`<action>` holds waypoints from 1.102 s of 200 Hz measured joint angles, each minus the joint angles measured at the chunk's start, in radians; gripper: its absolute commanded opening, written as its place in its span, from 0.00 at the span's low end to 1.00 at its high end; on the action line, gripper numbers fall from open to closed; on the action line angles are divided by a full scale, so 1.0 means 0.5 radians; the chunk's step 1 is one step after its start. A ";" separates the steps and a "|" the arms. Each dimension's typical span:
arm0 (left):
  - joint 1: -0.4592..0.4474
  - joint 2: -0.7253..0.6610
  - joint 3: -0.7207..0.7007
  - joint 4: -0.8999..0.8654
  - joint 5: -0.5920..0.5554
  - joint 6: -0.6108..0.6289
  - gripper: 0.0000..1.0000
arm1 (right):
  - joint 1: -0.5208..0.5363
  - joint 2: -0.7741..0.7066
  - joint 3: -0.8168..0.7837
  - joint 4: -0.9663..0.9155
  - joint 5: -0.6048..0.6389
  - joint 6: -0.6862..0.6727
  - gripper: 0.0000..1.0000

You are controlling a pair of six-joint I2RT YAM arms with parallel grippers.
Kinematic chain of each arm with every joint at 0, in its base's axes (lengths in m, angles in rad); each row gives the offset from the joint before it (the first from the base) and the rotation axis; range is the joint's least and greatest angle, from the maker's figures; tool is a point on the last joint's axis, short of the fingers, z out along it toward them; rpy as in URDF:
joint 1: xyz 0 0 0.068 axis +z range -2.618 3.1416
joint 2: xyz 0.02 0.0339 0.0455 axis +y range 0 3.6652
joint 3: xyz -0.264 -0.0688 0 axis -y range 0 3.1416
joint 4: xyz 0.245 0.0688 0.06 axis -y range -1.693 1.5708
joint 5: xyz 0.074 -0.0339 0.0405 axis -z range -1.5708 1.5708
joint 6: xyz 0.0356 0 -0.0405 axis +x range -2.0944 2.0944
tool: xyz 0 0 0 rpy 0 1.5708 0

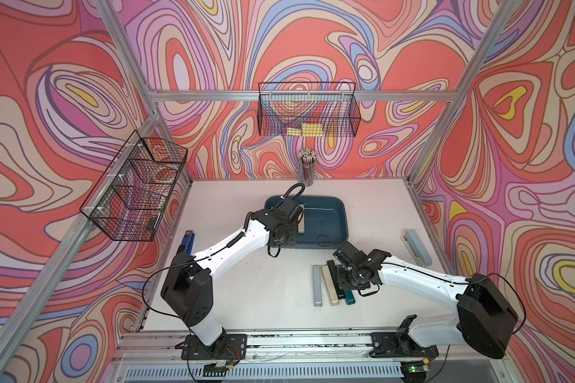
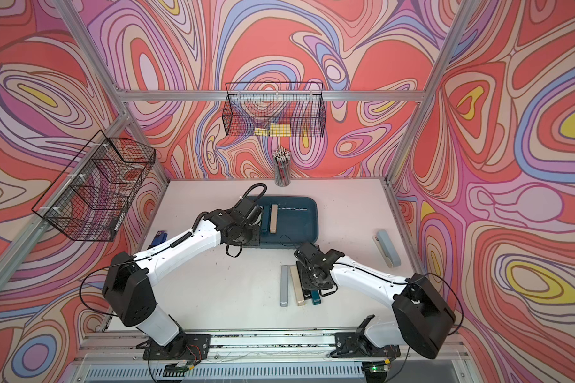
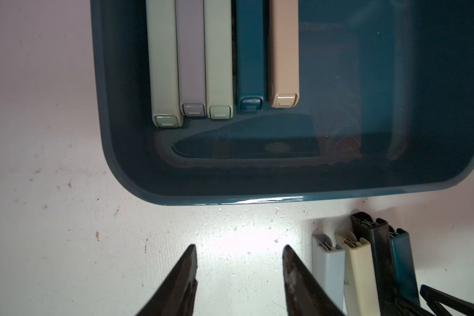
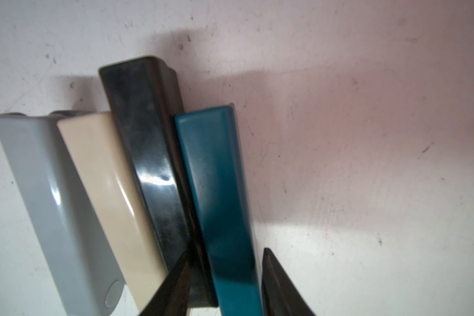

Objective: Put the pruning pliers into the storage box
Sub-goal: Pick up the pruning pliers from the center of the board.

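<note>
The storage box (image 3: 257, 201), a dark teal tray, lies at the back middle of the table (image 1: 344, 215). Several pruning pliers lie side by side inside it: pale green (image 3: 163, 54), grey (image 3: 190, 54), teal (image 3: 249, 54) and beige (image 3: 283, 49). My left gripper (image 3: 238, 247) hangs open over bare table just in front of the box rim, nothing between its fingers. A grey (image 4: 52, 205), a beige (image 4: 112, 191) and a black (image 4: 148, 136) pruning pliers lie together on the table. My right gripper (image 4: 227, 257) is open around the teal pruning pliers (image 4: 219, 191) beside them.
A blue-and-black stapler (image 1: 187, 243) lies at the table's left edge, partly under the left arm. A long pale blue and cream case (image 1: 419, 248) lies near the right edge. A pencil cup (image 1: 307, 169) stands behind the box. Wire baskets (image 1: 307, 109) (image 1: 133, 189) hang on the walls.
</note>
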 measured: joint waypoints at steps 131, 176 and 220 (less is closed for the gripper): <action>0.000 -0.010 -0.014 0.015 0.015 -0.015 0.52 | 0.000 -0.059 -0.030 -0.040 0.075 -0.028 0.43; 0.000 -0.010 -0.014 0.015 0.015 -0.018 0.52 | 0.000 -0.043 -0.030 -0.027 0.095 -0.037 0.43; 0.000 -0.010 -0.014 0.015 0.015 -0.022 0.52 | -0.048 -0.018 -0.030 -0.028 0.121 -0.042 0.43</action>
